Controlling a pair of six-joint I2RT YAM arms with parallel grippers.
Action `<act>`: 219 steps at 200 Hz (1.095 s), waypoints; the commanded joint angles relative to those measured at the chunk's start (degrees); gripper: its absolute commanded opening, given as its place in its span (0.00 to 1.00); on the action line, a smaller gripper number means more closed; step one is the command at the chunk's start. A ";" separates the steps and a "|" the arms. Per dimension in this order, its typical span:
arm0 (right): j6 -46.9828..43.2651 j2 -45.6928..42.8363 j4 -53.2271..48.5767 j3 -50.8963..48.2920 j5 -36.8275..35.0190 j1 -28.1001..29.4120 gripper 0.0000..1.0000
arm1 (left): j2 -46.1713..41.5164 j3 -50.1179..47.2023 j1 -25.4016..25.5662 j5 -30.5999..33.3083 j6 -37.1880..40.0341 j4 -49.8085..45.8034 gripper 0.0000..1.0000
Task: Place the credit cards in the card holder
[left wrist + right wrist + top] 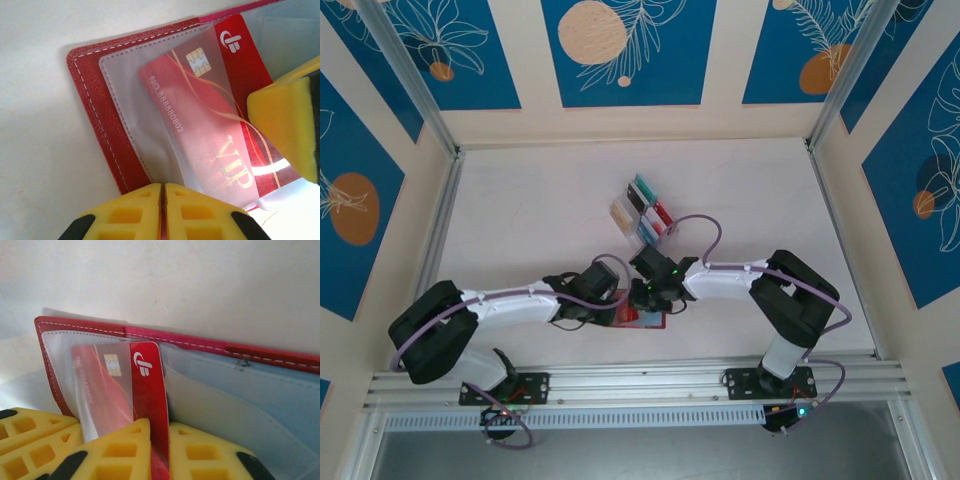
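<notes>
The card holder (87, 100) is laid open on the bench (540, 220), near the front edge and between the two arms, so that both can reach it at once. Its inner side is turned upward, and the translucent pocket (130, 100) is exposed for loading.

The left fingers (163, 200) are pressed together with almost no gap. A thin red line is seen in the slit, so it is judged that the holder lies just beneath them. This position is probably meant to keep the light holder from sliding while a card is pushed against it.

The right fingers (159, 432) are loosely around the red card (147, 390), at its lower end. The chip at the far end has already entered the pocket. The card is placed at a slant. One part of it is already covered by the translucent layer, while the strip with the white logo lies outside the pocket. The insertion is therefore judged as begun but not finished.

The other credit cards (645, 205) are kept standing in a row further back on the bench, well apart from the holder.
</notes>
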State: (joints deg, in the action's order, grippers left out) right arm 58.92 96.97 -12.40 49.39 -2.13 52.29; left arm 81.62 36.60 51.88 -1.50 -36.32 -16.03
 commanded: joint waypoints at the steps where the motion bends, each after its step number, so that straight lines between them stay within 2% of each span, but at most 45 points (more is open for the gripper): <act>1: -0.17 3.53 -6.35 -3.62 1.20 0.89 0.21 | -2.28 -2.09 -0.01 -4.32 -2.08 0.16 0.13; 45: -1.63 1.47 -6.58 -4.65 1.19 0.26 0.22 | -9.96 -3.83 -5.79 -8.09 -3.25 -1.10 0.13; 74: -2.72 0.47 -7.08 -4.64 1.86 0.22 0.24 | -9.78 -4.24 -9.06 -9.31 -1.67 -1.15 0.11; 124: -3.90 -0.71 -8.21 -5.04 1.25 0.15 0.24 | -2.71 -3.46 -9.43 -11.29 0.09 3.18 0.08; 154: -5.62 -0.06 -10.37 -4.18 0.25 -0.23 0.27 | 1.24 -3.70 -9.47 -10.99 0.44 4.83 0.07; 200: -8.57 -0.13 -13.48 -3.52 -1.93 -1.62 0.32 | 1.37 -5.65 -9.43 -9.58 0.02 5.41 0.07; 219: -9.76 -0.20 -13.34 -2.53 -1.11 -1.43 0.29 | 1.69 -5.93 -9.47 -9.49 0.01 5.61 0.07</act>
State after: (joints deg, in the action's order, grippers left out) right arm 51.99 95.07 -13.98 48.27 -1.30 51.13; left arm 80.75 32.95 42.59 -12.40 -36.97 -11.22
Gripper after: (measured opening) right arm 0.311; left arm 0.070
